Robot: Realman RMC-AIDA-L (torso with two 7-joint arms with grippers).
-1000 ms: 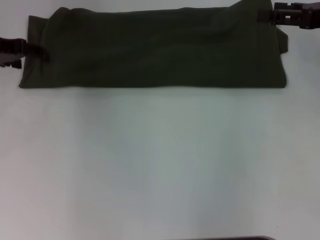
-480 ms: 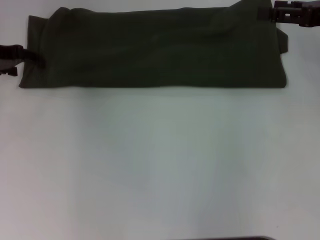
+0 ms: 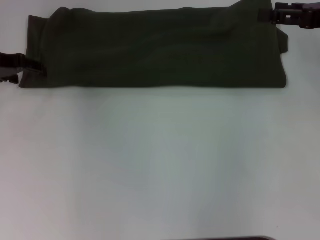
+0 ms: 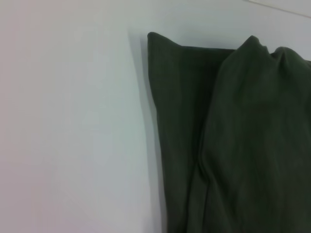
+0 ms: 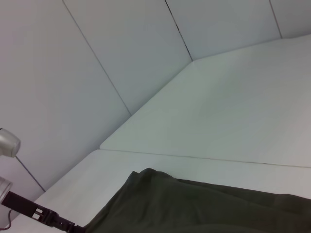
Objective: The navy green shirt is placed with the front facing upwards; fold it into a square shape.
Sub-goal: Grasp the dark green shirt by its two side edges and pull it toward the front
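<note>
Left gripper (image 3: 30, 64): positioned at far left edge, held low. Right gripper (image 3: 267, 15): positioned at far upper right.

Soft, even light washing over white table (image 3: 160, 165); navy green shirt (image 3: 155, 50) reading near-black, folds barely showing (head view slightly hazy). Thin shadow running along shirt edge in left wrist view.

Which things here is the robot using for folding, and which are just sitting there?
For the job:
- the green shirt, already folded into a long band
- the left gripper, at the shirt's left end
- the right gripper, at the shirt's far right corner

Just there:
- the white table
- the panelled wall behind it
</note>
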